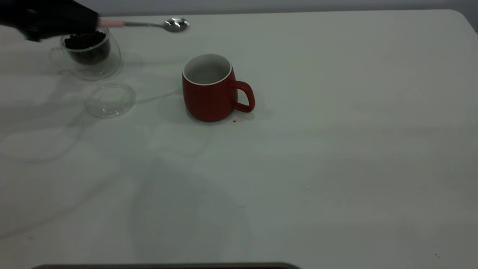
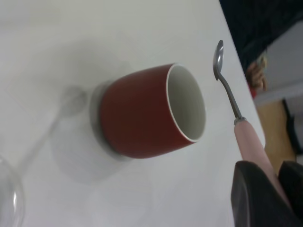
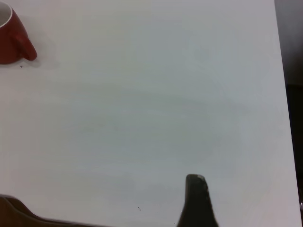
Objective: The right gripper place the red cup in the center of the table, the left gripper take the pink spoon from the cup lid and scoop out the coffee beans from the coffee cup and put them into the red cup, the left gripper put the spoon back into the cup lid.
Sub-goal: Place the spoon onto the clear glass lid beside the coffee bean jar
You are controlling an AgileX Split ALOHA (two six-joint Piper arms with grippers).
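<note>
Your left gripper [image 1: 98, 23] is clamped on the pink spoon [image 1: 149, 24] above the coffee cup [image 1: 89, 54] — spoon level, red cup [image 1: 209, 87] mid-table; right gripper's state can't be told.

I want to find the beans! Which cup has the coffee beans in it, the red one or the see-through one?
The see-through coffee cup, by the left gripper, holds the dark coffee beans. The red cup shows only its white inside.

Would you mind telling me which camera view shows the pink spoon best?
The left wrist view: the pink spoon shows from bowl to handle, held by the left gripper. The exterior view shows it smaller, above the coffee cup, handle end hidden. The right wrist view misses it.
</note>
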